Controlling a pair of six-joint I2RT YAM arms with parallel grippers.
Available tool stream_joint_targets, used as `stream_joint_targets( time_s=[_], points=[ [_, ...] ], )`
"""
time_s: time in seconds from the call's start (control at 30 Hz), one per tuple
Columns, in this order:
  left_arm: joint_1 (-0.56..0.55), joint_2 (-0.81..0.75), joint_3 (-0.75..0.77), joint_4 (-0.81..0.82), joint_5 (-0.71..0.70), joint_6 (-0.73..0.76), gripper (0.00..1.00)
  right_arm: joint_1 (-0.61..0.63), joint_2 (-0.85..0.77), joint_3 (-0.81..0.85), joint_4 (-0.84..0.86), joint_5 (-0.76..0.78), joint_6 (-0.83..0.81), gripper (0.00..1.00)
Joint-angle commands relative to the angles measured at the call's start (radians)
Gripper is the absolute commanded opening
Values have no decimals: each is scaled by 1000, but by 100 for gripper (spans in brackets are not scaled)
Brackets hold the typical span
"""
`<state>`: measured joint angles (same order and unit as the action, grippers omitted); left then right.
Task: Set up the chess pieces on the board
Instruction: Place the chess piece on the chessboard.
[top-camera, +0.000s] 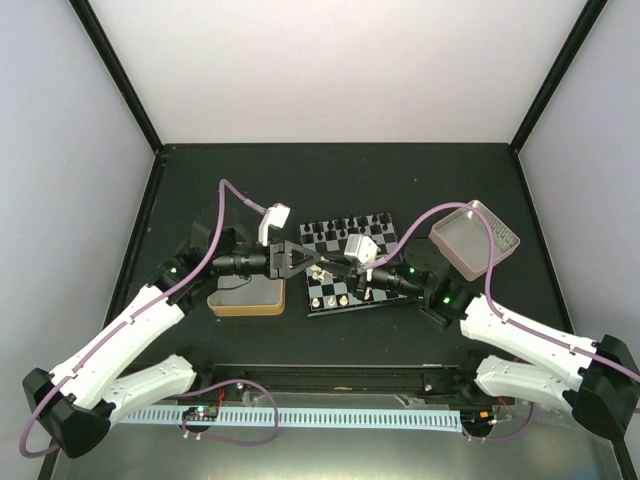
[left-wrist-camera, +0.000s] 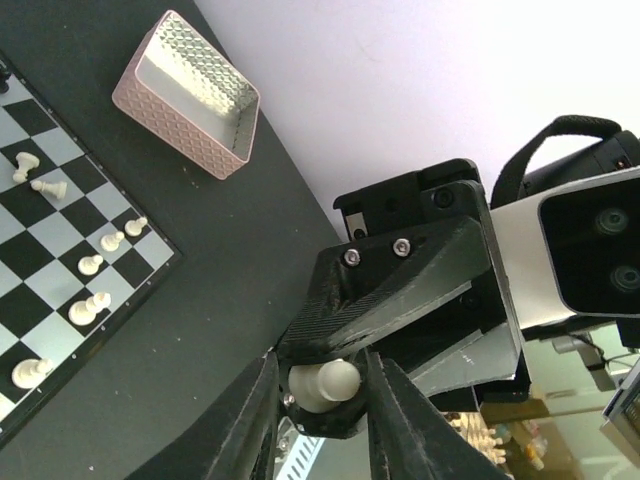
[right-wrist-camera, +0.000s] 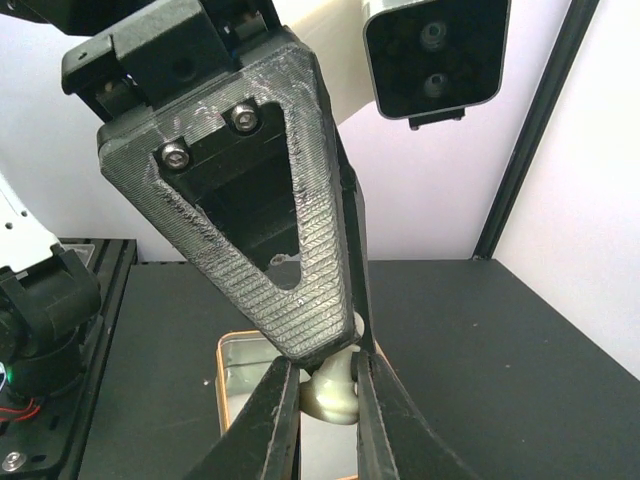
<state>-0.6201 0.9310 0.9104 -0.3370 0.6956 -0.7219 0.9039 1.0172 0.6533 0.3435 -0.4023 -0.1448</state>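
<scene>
Robot lab test cell: matte black table, plain white enclosure walls, black corner posts, slotted cable duct.

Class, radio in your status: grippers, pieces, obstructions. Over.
Mid-air: left gripper closing and right gripper shut on one cream piece above board. Board holds other pieces. No obstruction seen.

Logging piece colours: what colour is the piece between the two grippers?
Cream chess piece, clearest in the left wrist view.
</scene>
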Motion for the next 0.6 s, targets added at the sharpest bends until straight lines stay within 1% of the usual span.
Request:
stream_joint_targets(
  time_s=[0.0,0.2,0.27,0.3,0.33,0.4,0.43,0.47,0.5,0.53,0.57],
  points=[
    [9,7,5,30,48,2,23,6,9,1,34,-10,-25,8],
    [9,14,1,26,48,23,11,6,22,9,8,-27,-36,8],
    [9,18,4,20,51,40,5,6,25,12,2,-27,-37,8],
    [10,20,9,9,48,58,2,5,26,16,-3,-29,-33,8],
    [8,20,14,-4,41,77,2,6,27,19,-12,-24,-22,10],
    [9,19,23,-24,21,111,2,6,27,27,-37,-3,14,19],
    [9,16,26,-33,1,125,1,6,26,31,-55,11,35,28],
    [10,14,27,-47,-28,136,2,6,23,31,-70,30,65,41],
    [9,10,25,-57,-53,150,2,6,17,26,-79,48,93,51],
    [8,7,22,-67,-87,165,2,6,8,15,-82,62,120,59],
    [9,4,20,-78,-123,181,1,6,-3,1,-83,81,151,64]
  ],
)
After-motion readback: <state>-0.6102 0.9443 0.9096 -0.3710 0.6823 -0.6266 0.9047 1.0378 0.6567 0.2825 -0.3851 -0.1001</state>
